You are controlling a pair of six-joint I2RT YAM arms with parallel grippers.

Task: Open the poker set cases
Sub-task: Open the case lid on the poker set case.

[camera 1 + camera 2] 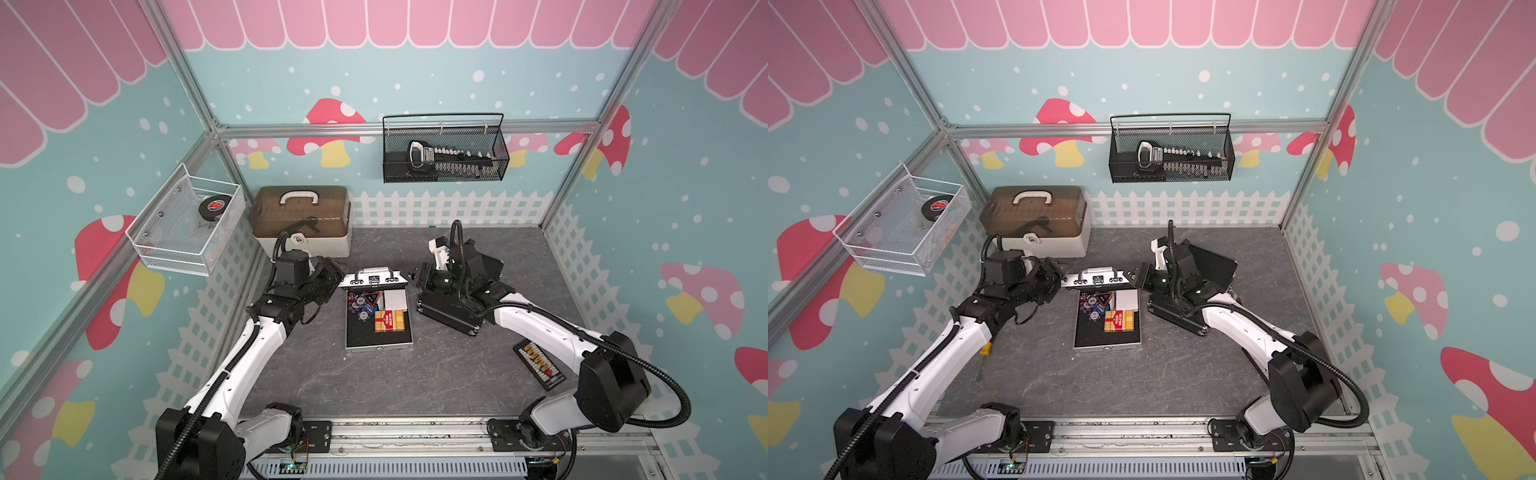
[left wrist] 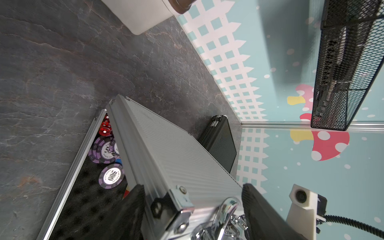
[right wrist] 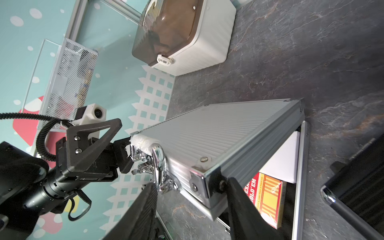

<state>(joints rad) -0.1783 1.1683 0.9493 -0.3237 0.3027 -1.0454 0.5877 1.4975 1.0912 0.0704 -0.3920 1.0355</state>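
The silver poker case [image 1: 361, 332] lies open in the middle of the grey stone-patterned table [image 1: 374, 386], its base flat and its ribbed lid [image 1: 372, 279] tilted up on the far side, with the chrome handle [image 3: 159, 166] and latches on the raised front edge.

The left gripper [image 1: 337, 275] grasps one end of that edge. In the left wrist view its 2 black fingers [image 2: 133, 209] sit against opposite faces of the lid, which fills the space between them. The right gripper [image 1: 412, 277] clasps the opposite corner. In the right wrist view one of its fingers [image 3: 241, 207] presses the lid's inner side, while the second lies beside the handle.

On the black foam lining of the base are purple poker chips [image 2: 106, 149], red dice [image 2: 105, 128], a red and yellow card box [image 1: 389, 321] and a white box [image 1: 394, 298] just behind it.

The black poker case [image 1: 446, 313] sits just to the right of the silver one, at an angle and largely under the right arm. Whether it is open I cannot tell.

A beige box with a brown lid [image 1: 303, 224] stands in the far left corner, apart from both cases. A black mesh basket [image 1: 444, 149] hangs on the back wall and a white wire basket [image 1: 187, 224] on the left wall.
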